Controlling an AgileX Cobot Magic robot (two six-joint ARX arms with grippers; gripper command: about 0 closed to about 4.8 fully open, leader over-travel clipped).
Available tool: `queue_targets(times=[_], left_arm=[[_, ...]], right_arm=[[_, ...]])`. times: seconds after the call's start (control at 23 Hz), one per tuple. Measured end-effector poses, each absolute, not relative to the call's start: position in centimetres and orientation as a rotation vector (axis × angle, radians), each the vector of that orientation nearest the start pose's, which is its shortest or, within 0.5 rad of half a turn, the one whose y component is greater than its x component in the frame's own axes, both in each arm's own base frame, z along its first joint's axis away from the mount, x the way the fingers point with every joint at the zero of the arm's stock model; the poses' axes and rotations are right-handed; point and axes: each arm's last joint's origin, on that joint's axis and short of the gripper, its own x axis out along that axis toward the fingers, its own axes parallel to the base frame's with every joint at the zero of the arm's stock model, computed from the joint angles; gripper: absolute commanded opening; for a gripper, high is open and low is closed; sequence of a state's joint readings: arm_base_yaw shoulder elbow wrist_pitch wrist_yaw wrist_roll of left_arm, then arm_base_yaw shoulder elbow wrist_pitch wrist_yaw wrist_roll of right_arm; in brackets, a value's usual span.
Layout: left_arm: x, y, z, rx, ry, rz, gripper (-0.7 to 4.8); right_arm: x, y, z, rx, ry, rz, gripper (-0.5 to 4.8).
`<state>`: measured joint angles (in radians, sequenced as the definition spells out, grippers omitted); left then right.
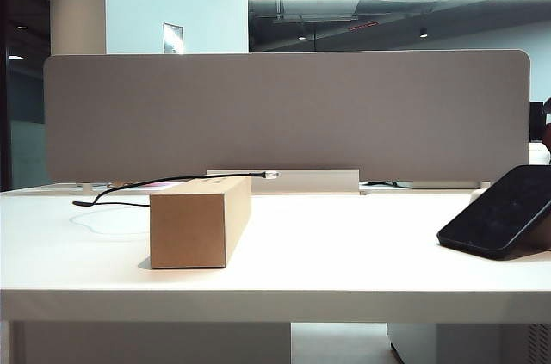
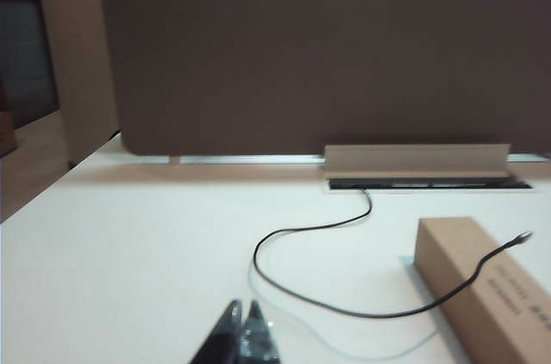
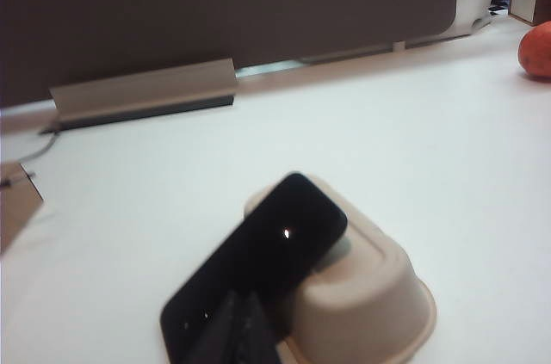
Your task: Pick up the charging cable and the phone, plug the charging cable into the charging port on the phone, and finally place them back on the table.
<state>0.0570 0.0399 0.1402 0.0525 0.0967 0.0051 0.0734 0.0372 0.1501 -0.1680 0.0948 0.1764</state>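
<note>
The black charging cable [image 1: 129,185] loops from the white table [image 1: 362,252] up over a brown cardboard box [image 1: 200,222], and its pale plug tip [image 1: 269,175] hangs free past the box top. The glossy black phone [image 1: 499,209] leans tilted at the right. In the left wrist view my left gripper [image 2: 245,304] is shut and empty, short of the cable [image 2: 301,295] and the box [image 2: 491,291]. My right gripper [image 3: 242,293] is shut and empty just before the phone [image 3: 267,252], which rests on a beige moulded tray [image 3: 370,295]. The charging port is too small to make out.
A grey fabric divider [image 1: 344,114] closes the back of the desk, with a pale cable-slot cover [image 1: 310,180] at its foot. An orange fruit [image 3: 535,47] lies far off beside the phone's side. The table's thick front edge [image 1: 258,304] faces the exterior camera.
</note>
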Motion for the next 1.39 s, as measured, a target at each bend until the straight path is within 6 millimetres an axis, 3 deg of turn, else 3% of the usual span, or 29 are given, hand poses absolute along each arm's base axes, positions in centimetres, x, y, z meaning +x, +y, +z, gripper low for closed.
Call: queue_targets(times=[0.26, 0.39, 0.52, 0.61, 0.83, 0.91, 0.96, 1.0, 1.09, 1.18, 1.39], left_arm=[[10.6, 0.1, 25.2, 0.016, -0.085, -0.111, -0.06], [11.6, 0.1, 26.3, 0.013, -0.050, -0.126, -0.06], [12.9, 0.2, 27.5, 0.008, -0.013, -0.139, -0.06], [14.1, 0.0, 28.5, 0.005, 0.009, -0.201, -0.06], [18.5, -0.8, 30.2, -0.016, 0.110, -0.363, -0.05], [20.6, -1.6, 30.7, -0.021, 0.151, -0.406, -0.04], [21.1, -1.9, 30.7, -0.021, 0.159, -0.419, 0.00], [22.0, -2.7, 30.7, -0.022, 0.186, -0.456, 0.04], [23.9, -4.1, 30.9, -0.011, 0.216, -0.508, 0.62], [25.2, -5.1, 30.9, -0.005, 0.268, -0.542, 0.90], [28.0, -7.5, 30.7, 0.069, 0.365, -0.621, 0.90]], right_arm=[[10.0, 0.6, 23.2, 0.201, 0.127, 0.001, -0.05], [11.2, 0.8, 23.8, 0.223, 0.205, 0.038, -0.03], [12.5, 1.0, 24.3, 0.294, 0.272, 0.076, 1.05], [13.9, 1.3, 23.9, 0.337, 0.364, 0.104, 1.61], [16.5, 1.6, 21.3, 0.447, 0.568, 0.082, 1.76], [17.4, 1.7, 20.5, 0.460, 0.619, 0.086, 2.47], [17.6, 1.7, 20.1, 0.464, 0.643, 0.081, 3.08], [17.9, 1.7, 19.6, 0.476, 0.674, 0.072, 3.28], [18.4, 1.8, 18.9, 0.502, 0.719, 0.072, 3.70], [18.8, 1.8, 18.4, 0.519, 0.745, 0.074, 3.84], [20.3, 1.9, 17.4, 0.551, 0.738, 0.071, 3.83]])
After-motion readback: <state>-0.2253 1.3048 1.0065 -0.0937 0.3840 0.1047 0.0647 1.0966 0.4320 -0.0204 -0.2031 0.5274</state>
